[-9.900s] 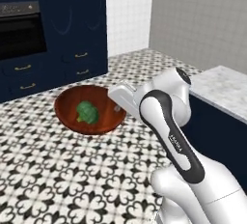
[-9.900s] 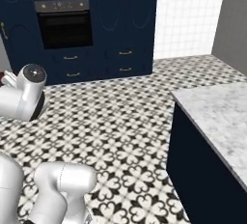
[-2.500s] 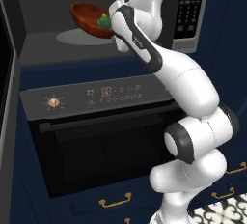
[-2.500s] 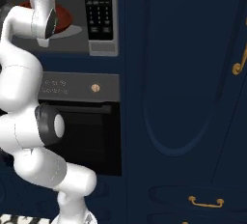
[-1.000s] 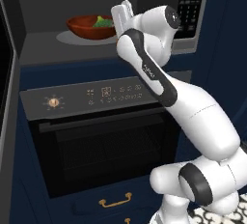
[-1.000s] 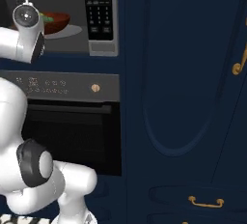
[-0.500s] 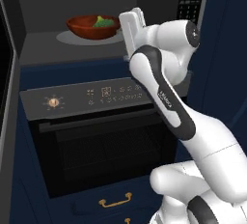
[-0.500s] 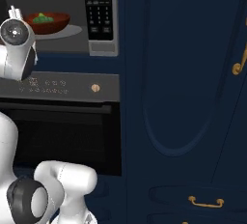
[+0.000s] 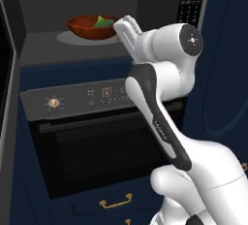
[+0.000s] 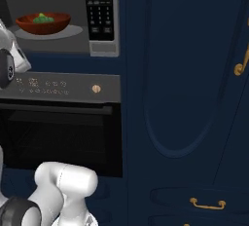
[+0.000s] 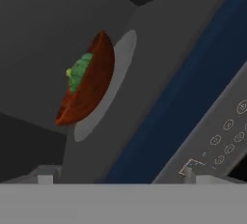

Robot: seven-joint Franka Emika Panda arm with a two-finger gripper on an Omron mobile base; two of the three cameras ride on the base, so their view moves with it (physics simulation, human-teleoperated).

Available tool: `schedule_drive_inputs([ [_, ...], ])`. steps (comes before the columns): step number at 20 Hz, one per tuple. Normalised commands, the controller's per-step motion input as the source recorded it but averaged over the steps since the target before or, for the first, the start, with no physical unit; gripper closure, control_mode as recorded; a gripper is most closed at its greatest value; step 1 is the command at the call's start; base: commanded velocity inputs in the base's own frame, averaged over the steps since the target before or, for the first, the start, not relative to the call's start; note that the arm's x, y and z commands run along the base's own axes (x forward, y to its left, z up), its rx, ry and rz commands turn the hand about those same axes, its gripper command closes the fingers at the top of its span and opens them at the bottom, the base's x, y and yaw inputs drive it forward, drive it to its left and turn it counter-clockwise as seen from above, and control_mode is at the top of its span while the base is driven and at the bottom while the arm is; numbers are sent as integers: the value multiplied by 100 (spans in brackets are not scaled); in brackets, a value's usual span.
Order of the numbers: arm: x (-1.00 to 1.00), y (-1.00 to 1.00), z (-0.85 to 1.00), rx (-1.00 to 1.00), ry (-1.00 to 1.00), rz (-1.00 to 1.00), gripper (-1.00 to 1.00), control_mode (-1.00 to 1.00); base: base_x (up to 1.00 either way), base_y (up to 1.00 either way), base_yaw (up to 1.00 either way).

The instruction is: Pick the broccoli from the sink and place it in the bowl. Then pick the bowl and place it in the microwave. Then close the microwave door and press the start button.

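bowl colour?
Glossy reddish-brown; the bowl shows best in the left base view, on the turntable.

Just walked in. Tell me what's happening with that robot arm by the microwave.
The bowl with the broccoli in it sits on the round turntable inside the open microwave, above the oven. The arm's hand is open and empty, just to the right of the bowl at the front of the cavity, not touching it. The button panel is on the microwave's right. Closing the door and pressing start are not yet done.
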Motion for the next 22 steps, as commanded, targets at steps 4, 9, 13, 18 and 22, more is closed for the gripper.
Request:
schedule_drive_inputs([
  [4,-27,-21,0,-50,-12,-4,-100,-100,0,0,0],
  [9,-22,-30,-9,-59,-25,-4,-100,-100,0,0,0],
  [13,-6,-34,-20,-61,-39,-2,-100,-100,0,0,0],
  [18,-46,-6,-4,-57,-44,-8,-100,-100,0,0,0],
  [22,-82,3,0,-49,-40,-10,-100,-100,0,0,0],
])
